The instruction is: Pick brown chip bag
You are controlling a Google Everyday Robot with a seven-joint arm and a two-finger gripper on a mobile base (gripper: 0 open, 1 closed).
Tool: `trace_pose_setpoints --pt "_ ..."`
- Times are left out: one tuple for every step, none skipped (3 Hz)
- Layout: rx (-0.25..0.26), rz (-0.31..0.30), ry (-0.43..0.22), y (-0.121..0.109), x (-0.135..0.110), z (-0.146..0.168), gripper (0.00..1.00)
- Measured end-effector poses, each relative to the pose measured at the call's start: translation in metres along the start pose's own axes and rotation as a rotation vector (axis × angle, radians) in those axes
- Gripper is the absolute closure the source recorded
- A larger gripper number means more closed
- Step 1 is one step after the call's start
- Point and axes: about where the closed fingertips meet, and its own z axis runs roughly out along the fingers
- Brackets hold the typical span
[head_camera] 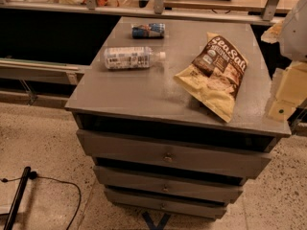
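Grey desk (134,92), drawers below the front edge. Brown chip bag (214,75) lies flat on the right half, set on a slant: the dark brown end with white "Sea Salt" lettering points toward the far right corner, the pale yellow end sits close to the front edge, right of middle. Nothing rests on it or touches it. Clear plastic bottle (132,58) lies on its side left of centre, well apart from the bag. Small blue can (148,30), also on its side, is near the far edge. Gripper (284,99) hangs just off the right edge, about midway along it, apart from the bag and not over it; whether it is open or closed I cannot tell. Handling, as judged: the bag looks light, air-puffed and crinkly, with a slick film that gives under pressure and brittle contents. A hard pinch across the belly would likely crush chips or slip off. The better hold is probably a crimped seam or a raised fold, perhaps along the long side facing the right edge. The bag may skid on the smooth top if pushed.
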Motion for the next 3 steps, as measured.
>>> trace_pose_setpoints --pt "0.0 0.0 0.0 0.0 0.0 0.0 0.0" --pt "-0.039 0.041 -0.027 0.009 0.014 0.007 0.0" --pt "-0.111 0.122 -0.188 0.002 0.031 0.048 0.0"
